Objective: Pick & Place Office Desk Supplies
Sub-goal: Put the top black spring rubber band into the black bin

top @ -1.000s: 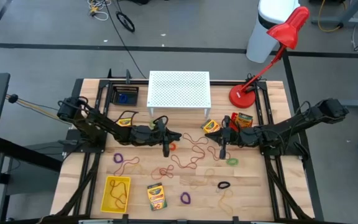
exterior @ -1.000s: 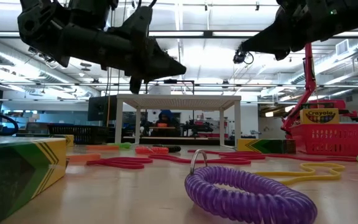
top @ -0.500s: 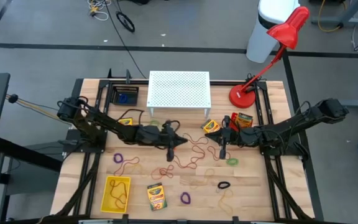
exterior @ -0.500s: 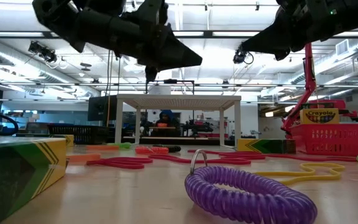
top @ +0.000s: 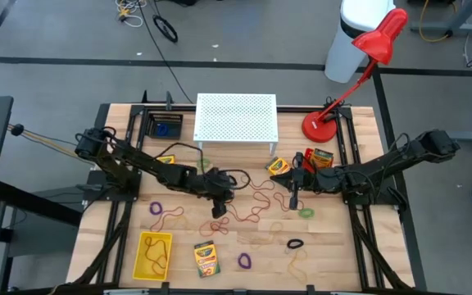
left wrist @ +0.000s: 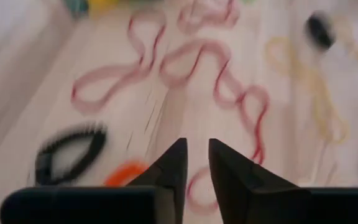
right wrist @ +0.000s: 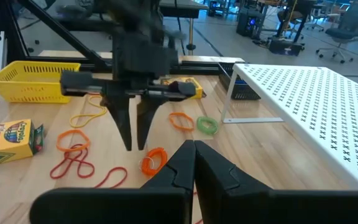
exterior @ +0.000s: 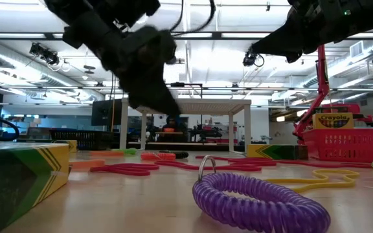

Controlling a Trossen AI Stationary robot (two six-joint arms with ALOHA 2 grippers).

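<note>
Now the wooden table carries a white perforated stand at its far middle, which serves as the landmark. A red lamp stands just right of the stand. The left arm reaches in from the left side, and its left gripper points down at the table in front of the stand; half a second ago it sat a little farther right and nearer the stand, and it has since dropped lower. Its fingers stand slightly apart with nothing between them, where earlier they were together. The right gripper hangs in front of the stand's right corner, unmoved, fingers pressed together and empty.

A yellow basket sits well in front of the stand, to the left. One crayon box lies just right of that basket; another crayon box lies near the stand's right leg. Red rubber bands sprawl in front of the stand, between the grippers. An orange loop and a black loop lie close under the left gripper. A purple loop, a green loop and another black loop lie farther forward.
</note>
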